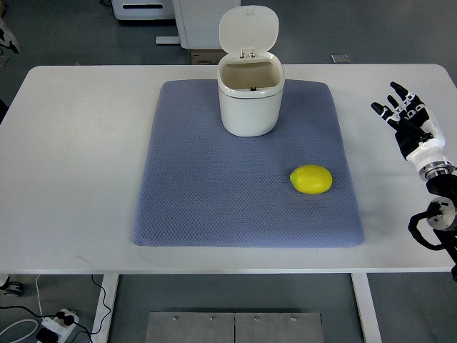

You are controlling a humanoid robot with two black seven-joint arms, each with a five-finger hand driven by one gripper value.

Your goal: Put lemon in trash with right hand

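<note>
reach not yet begun: the right hand (405, 114) hovered empty, fingers spread, over the counter (78, 164) edge. the lemon (311, 179) lay on the grey mat (214, 186), near the open-lidded trash bin (250, 96); next, a leftward reach to grasp.

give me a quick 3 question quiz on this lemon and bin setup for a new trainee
1. True or false: the trash bin's lid is open.
2. What does the lemon lie on? A) bare table B) blue mat C) inside the bin
3. Which hand is in view, and is it holding anything?

Key:
1. True.
2. B, the blue mat.
3. The right hand, over the table's right edge, fingers spread, holding nothing.
</note>
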